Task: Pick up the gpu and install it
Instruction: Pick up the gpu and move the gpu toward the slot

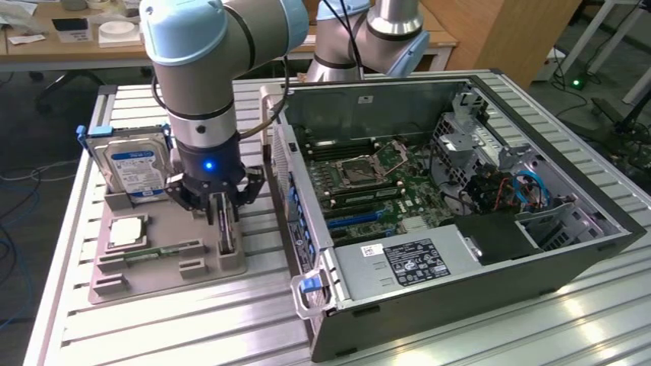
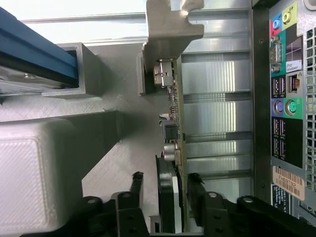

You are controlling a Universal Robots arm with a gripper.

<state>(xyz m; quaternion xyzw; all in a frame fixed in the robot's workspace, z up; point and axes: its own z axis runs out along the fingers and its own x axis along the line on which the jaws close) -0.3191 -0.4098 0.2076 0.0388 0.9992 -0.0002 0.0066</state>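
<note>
Wrist view: the gpu [image 2: 176,106] stands on edge in a slot of the grey holder tray [image 1: 173,276], along the tray edge nearest the open computer case [image 1: 569,252]. The pincer [image 2: 165,180] straddles the card, fingers apart, not yet clamped. Judged light, stiff and fragile. Best held across its flat faces, clear of the metal bracket [image 2: 170,29].
</note>
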